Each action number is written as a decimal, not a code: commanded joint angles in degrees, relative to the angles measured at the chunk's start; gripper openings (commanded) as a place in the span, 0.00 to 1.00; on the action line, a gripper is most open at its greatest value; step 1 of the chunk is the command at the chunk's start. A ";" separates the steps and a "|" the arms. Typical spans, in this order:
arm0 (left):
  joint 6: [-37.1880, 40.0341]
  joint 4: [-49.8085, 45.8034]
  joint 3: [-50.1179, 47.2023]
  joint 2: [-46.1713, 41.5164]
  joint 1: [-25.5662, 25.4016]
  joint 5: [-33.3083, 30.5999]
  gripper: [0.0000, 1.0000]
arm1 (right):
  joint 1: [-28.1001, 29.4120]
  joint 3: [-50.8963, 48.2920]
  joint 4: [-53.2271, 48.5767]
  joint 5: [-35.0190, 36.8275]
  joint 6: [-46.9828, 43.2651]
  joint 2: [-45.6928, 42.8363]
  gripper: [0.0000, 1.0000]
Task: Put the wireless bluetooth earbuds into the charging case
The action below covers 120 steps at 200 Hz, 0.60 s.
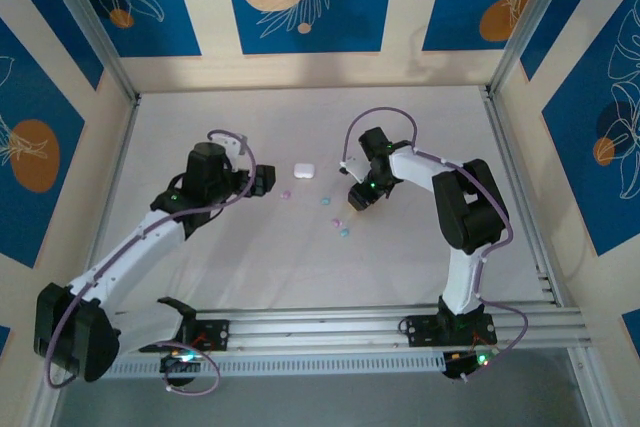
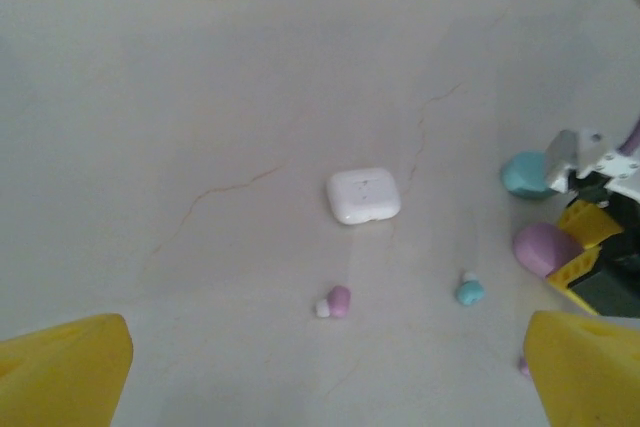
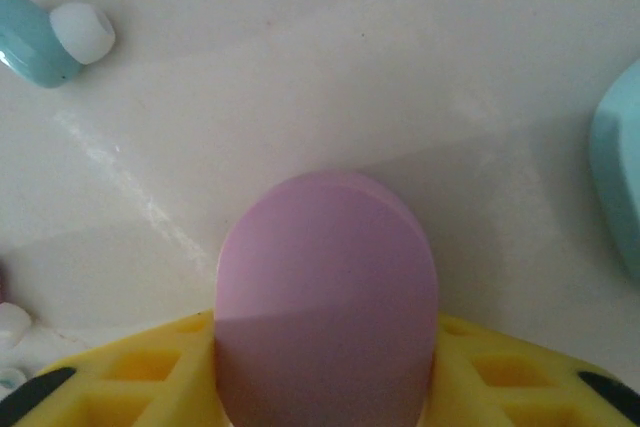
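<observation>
My right gripper (image 3: 325,347) is shut on a pink pebble-shaped charging case (image 3: 325,287), its yellow fingers pressed on both sides; the top view has it at mid-table (image 1: 357,205). A light blue case (image 3: 620,177) lies just to its right. A blue earbud with a white tip (image 3: 40,39) lies ahead on the left. My left gripper (image 2: 330,377) hangs open above the table. Below it lie a pink earbud (image 2: 335,302), a blue earbud (image 2: 469,292) and a closed white case (image 2: 363,195). The pink case (image 2: 545,249) sits in the right gripper at that view's right edge.
Two more earbuds, pink (image 1: 337,221) and blue (image 1: 344,233), lie on the white table near the right gripper. Patterned walls and metal posts enclose the table (image 1: 420,127) on three sides. The arms' rail (image 1: 330,327) runs along the near edge.
</observation>
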 commanded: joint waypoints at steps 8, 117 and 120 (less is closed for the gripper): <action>-1.91 -6.72 4.55 1.64 0.52 -0.53 1.00 | 1.30 -1.14 1.33 -2.70 0.50 -4.62 0.41; -24.32 15.75 8.39 6.98 -2.35 32.37 0.86 | 8.01 -18.10 22.97 -15.33 -1.60 -39.96 0.38; -24.25 15.78 8.72 7.11 -2.82 32.45 0.86 | 8.42 -18.65 23.68 -15.25 -1.87 -40.71 0.38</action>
